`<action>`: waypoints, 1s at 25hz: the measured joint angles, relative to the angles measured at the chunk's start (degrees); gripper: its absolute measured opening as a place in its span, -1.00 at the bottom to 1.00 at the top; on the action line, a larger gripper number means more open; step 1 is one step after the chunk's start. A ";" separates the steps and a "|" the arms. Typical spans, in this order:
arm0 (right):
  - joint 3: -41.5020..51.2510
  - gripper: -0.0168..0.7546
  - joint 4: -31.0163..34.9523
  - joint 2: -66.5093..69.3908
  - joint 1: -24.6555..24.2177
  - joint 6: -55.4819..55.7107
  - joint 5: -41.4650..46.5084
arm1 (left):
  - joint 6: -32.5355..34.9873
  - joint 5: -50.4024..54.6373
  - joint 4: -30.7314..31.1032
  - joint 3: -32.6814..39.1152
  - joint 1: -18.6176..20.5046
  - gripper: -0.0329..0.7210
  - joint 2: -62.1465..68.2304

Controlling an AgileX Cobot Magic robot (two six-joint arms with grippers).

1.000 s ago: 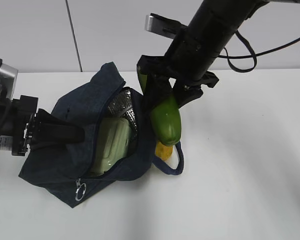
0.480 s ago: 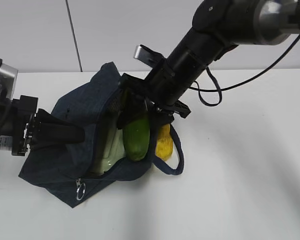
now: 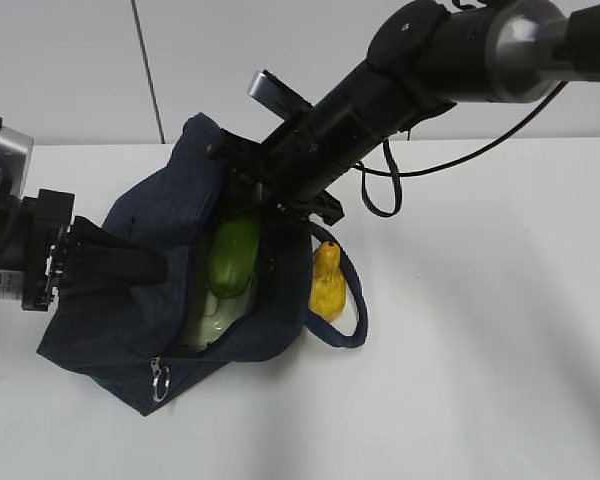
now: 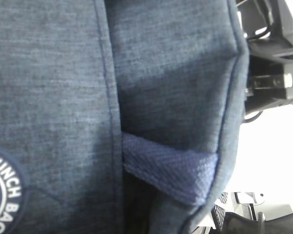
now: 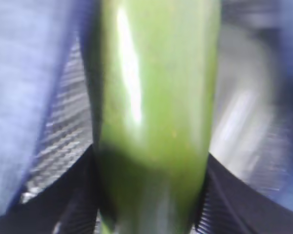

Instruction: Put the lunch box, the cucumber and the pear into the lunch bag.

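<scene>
Cucumber (image 3: pixel 232 255) gripped in right gripper (image 3: pixel 270 205), inside lunch bag (image 3: pixel 130 300) mouth.
Near to far: left gripper (image 3: pixel 110 265) clamps the bag's side fabric; cucumber lies over lunch box (image 3: pixel 215 318) (foil lining around it); pear (image 3: pixel 327 283) on table (image 3: pixel 480 350) beside bag, within loop handle (image 3: pixel 355 310).

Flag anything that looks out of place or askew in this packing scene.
Nothing looks damaged or spilled. The pear lies on the table outside the lunch bag, inside its handle loop. The right gripper holds the cucumber in the opening, over the lunch box.
</scene>
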 joint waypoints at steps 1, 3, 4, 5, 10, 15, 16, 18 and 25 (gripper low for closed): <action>0.00 0.03 0.65 0.13 0.24 -0.43 -0.13 | 0.00 0.00 0.00 0.00 0.00 -0.91 0.00; 0.00 0.03 2.47 0.57 0.86 -1.47 -0.13 | 0.00 0.00 0.00 0.00 0.00 -0.91 0.00; 0.00 0.03 3.58 1.01 0.93 -2.10 -0.02 | 0.00 0.00 0.00 0.00 0.00 -0.91 0.00; 0.00 0.03 4.65 1.34 0.96 -2.71 0.25 | 0.00 0.02 0.00 0.00 0.00 -0.91 0.00; 0.00 0.27 7.81 3.56 0.96 -4.73 1.64 | 0.00 0.30 0.00 0.00 0.00 -0.91 0.00; -0.10 0.56 7.69 3.70 0.86 -6.24 2.14 | 0.00 0.41 0.00 0.00 0.00 -0.91 0.00; -0.23 0.58 7.06 3.70 0.86 -6.24 2.56 | 0.00 0.41 0.00 0.00 0.00 -0.91 0.00; -1.35 0.58 5.24 3.70 0.86 -6.24 4.04 | 0.00 0.41 0.00 0.00 0.00 -0.91 0.00; -8.97 0.54 -8.79 3.70 0.86 -1.70 11.54 | 0.00 0.41 0.05 0.00 0.00 -0.91 0.00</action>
